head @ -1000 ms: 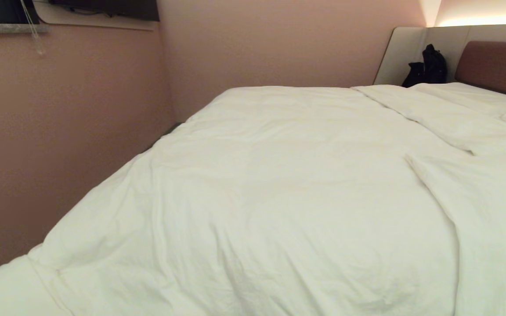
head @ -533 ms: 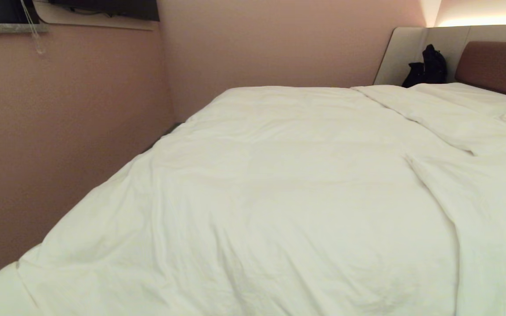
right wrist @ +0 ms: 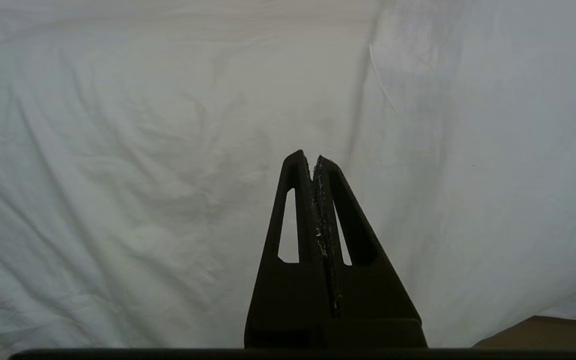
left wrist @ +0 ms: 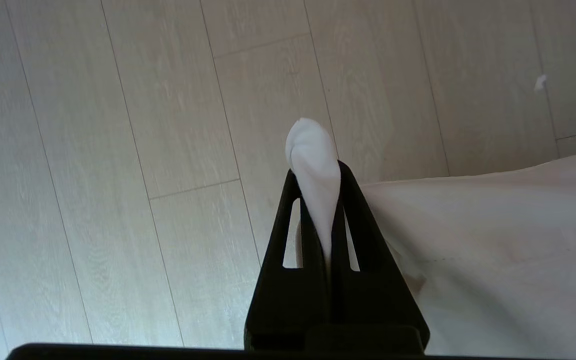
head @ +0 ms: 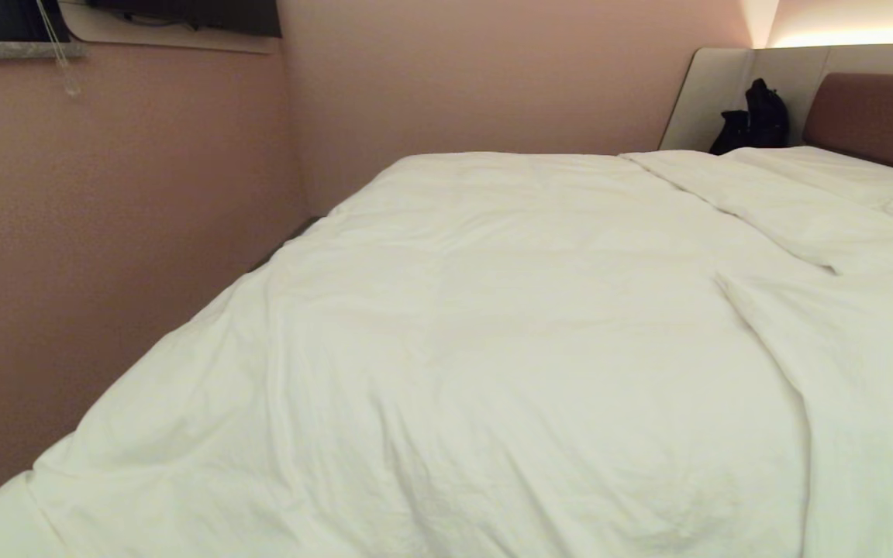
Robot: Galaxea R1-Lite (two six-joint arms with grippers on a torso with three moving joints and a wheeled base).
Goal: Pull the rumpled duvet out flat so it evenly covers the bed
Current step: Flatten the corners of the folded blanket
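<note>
Duvet (head: 508,349) is lying across the bed (head: 873,116), its corner pinched in the left gripper (left wrist: 316,170) over the floor (left wrist: 118,150); right gripper (right wrist: 314,160) is sitting pressed together, empty. That thin pinch risks slipping.

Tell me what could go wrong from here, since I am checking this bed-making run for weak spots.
1. The left gripper pinches only a small tuft of the duvet; a harder pull might let it slip out.
2. That corner hangs over the floor and could drag on it.
3. With the right gripper shut on nothing, a one-sided pull may leave the diagonal fold in place.
</note>
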